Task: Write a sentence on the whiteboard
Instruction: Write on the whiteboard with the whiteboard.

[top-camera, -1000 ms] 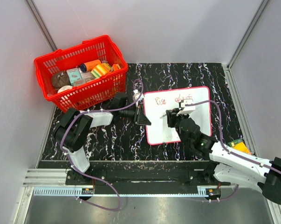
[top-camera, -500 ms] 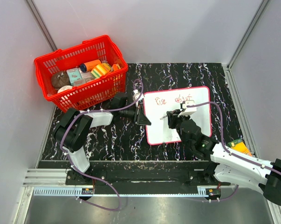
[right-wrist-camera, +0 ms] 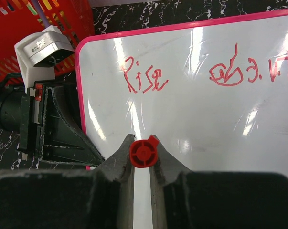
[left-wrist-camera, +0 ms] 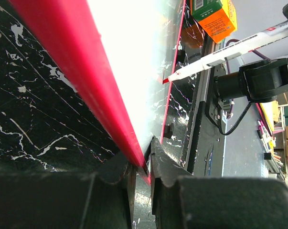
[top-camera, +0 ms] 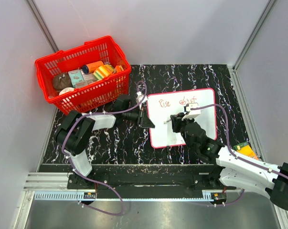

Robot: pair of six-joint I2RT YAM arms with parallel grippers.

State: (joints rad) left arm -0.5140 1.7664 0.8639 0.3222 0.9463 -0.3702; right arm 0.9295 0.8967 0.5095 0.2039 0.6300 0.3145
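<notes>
The whiteboard (top-camera: 191, 125) lies on the dark marbled table, right of centre. The sentence (top-camera: 164, 102) is red marker writing near its far edge; in the right wrist view it reads "Rise" (right-wrist-camera: 144, 79) and a second scrawled word (right-wrist-camera: 251, 71), on one line. My left gripper (top-camera: 146, 120) is shut on the board's left pink edge (left-wrist-camera: 81, 71), pinched at the jaws (left-wrist-camera: 144, 160). My right gripper (top-camera: 176, 121) is shut on a red-capped white marker (right-wrist-camera: 144, 153) over the board's bare middle, below the writing. The marker (left-wrist-camera: 229, 50) points its red tip down at the board.
A red basket (top-camera: 72, 50) with several small items stands at the back left. A small orange and green box (top-camera: 245, 150) lies at the table's front right, also in the left wrist view (left-wrist-camera: 213, 14). Grey walls enclose the table.
My right gripper with the marker has shifted slightly left and nearer over the board. The left gripper and the board have not moved.
</notes>
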